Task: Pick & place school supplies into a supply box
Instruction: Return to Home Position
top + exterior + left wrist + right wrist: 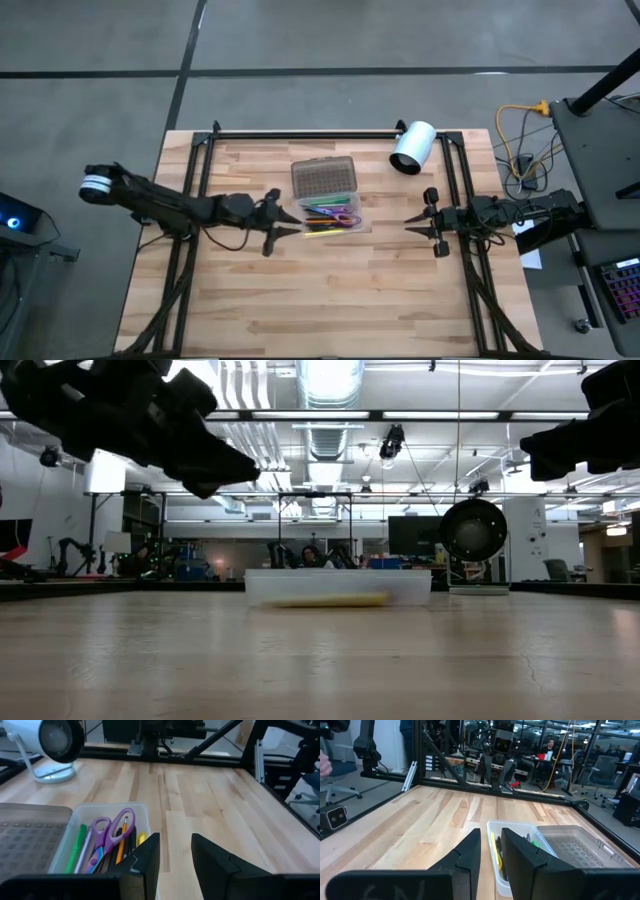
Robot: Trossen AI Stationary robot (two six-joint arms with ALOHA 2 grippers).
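Note:
The clear supply box point(360, 224) lies at the table's middle, with its grey textured lid point(325, 177) open on the far side. Inside lie several pens and pencils point(320, 212) and purple-handled scissors point(112, 831). My left gripper point(297, 222) hovers just left of the box, pointing right and nearly level. It is open with nothing between its fingers point(150, 857). My right gripper point(408, 222) hangs above the table to the right of the box, pointing left at it. It too is open, with a narrow gap and nothing in it point(491, 840).
A white cylinder lamp point(412, 147) stands at the back right on a round foot point(50, 772). A black frame rail point(310, 133) runs along the table's far edge. Bare wood point(330, 300) stretches between the box and the near edge.

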